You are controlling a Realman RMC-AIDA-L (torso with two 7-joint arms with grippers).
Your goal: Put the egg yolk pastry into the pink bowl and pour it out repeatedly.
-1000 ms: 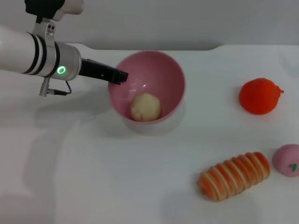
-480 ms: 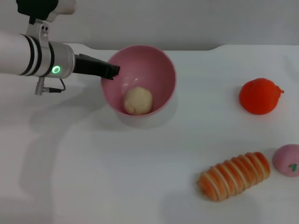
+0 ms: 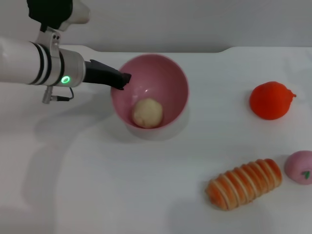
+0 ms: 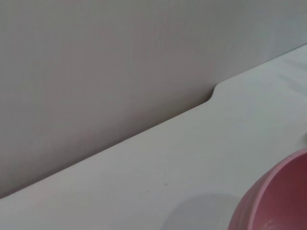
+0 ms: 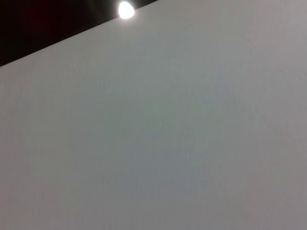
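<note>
Pink bowl (image 3: pixel 168 78): glossy plastic, tipped a bit toward the camera, held up above the white surface (image 3: pixel 97 185) left of centre.
Egg yolk pastry (image 3: pixel 147 112): pale beige ball, down inside the bowl on its near side.
Left pincer (image 3: pixel 122 80): black fingers clamped on the bowl's left rim, arm reaching in from the left.
Right arm: not visible on the head cam.
Other stuff: orange tomato-looking fruit (image 3: pixel 271 100) far right, striped bread roll (image 3: pixel 244 183) and pink bun (image 3: pixel 300 166) at front right, well apart from the bowl.
</note>
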